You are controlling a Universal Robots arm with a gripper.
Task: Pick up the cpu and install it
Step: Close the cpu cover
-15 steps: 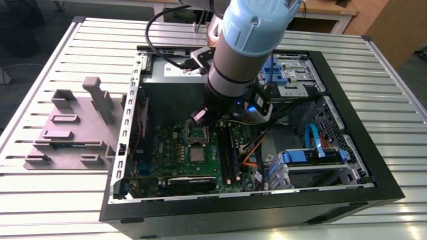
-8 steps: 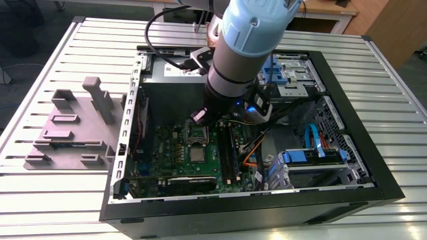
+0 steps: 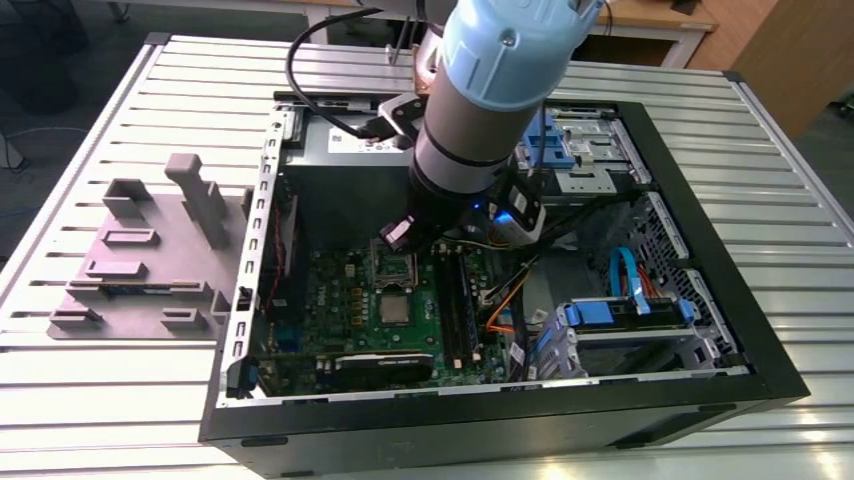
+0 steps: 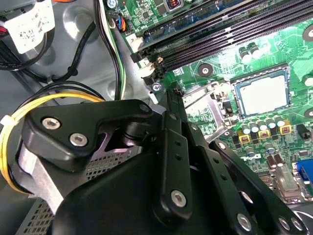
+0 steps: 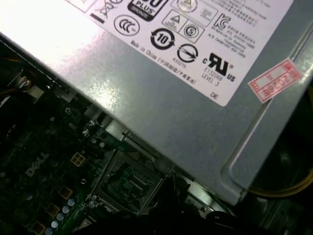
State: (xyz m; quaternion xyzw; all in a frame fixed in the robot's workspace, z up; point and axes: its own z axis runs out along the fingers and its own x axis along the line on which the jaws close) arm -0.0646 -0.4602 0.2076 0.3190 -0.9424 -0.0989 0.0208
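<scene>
Sitting flat, silver face up, square cpu [image 4: 260, 93] in its socket [image 4: 259, 72]; claw [image 4: 168, 147] shut, empty.

Computer case [image 3: 534, 445]: one, on slatted worktop [image 3: 107, 420].
Robot arm [image 3: 494, 90]: one; hand [image 4: 173, 98]: one, inside case.
Motherboard [image 3: 347, 300]: one, under hand.
cpu [image 4: 259, 93]: one, silver top, near hand, apart from it.
Power supply [image 5: 195, 107]: one, beside hand; red stamp [image 5: 274, 81] on it: one.
Yellow-topped parts [image 4: 264, 132] beyond cpu: three in row.
Yellow wire loop [image 4: 7, 142] behind hand: one.
Orange cable [image 3: 497, 318]: one.
Mauve-grey tray [image 3: 134, 270]: one, outside case, well apart from hand.
</scene>
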